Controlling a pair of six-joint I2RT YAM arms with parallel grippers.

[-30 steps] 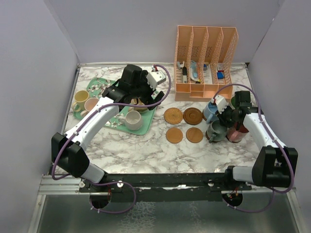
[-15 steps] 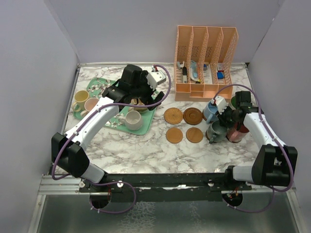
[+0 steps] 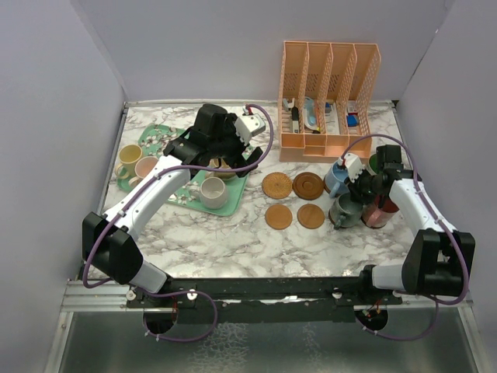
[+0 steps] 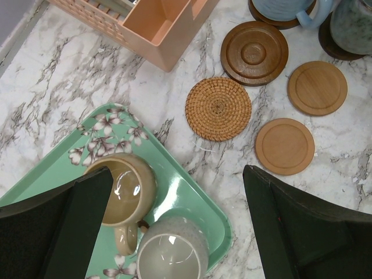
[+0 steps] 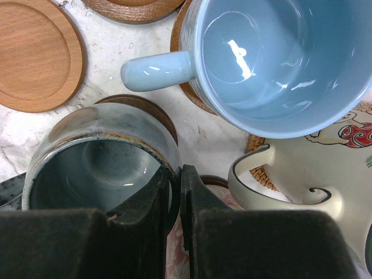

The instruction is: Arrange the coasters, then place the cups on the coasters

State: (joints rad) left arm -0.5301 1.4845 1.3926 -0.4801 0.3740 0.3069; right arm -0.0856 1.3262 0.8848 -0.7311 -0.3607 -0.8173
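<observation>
My right gripper (image 5: 176, 174) (image 3: 354, 196) is shut on the rim of the grey-teal cup (image 5: 96, 160) (image 3: 345, 210), which sits over a dark coaster (image 5: 158, 114). Beside it a light blue cup (image 5: 273, 58) (image 3: 337, 179) stands on another coaster (image 5: 185, 87). Four bare coasters lie mid-table: woven (image 4: 218, 108) (image 3: 276, 186), dark ringed (image 4: 254, 53) (image 3: 308, 185) and two light ones (image 4: 317, 88) (image 4: 285, 146). My left gripper (image 4: 177, 171) (image 3: 221, 151) hangs open above the tray's tan cup (image 4: 119, 189) and grey-cream cup (image 4: 172, 251) (image 3: 213, 193).
The cups sit on a mint-green flowered tray (image 4: 192, 200) (image 3: 233, 194). Yellow (image 3: 128, 162) and pink (image 3: 146, 168) cups stand on its left end. A peach file organiser (image 3: 330, 97) stands at the back. A cream cup (image 5: 302, 174) and a reddish cup (image 3: 378, 211) crowd the right gripper.
</observation>
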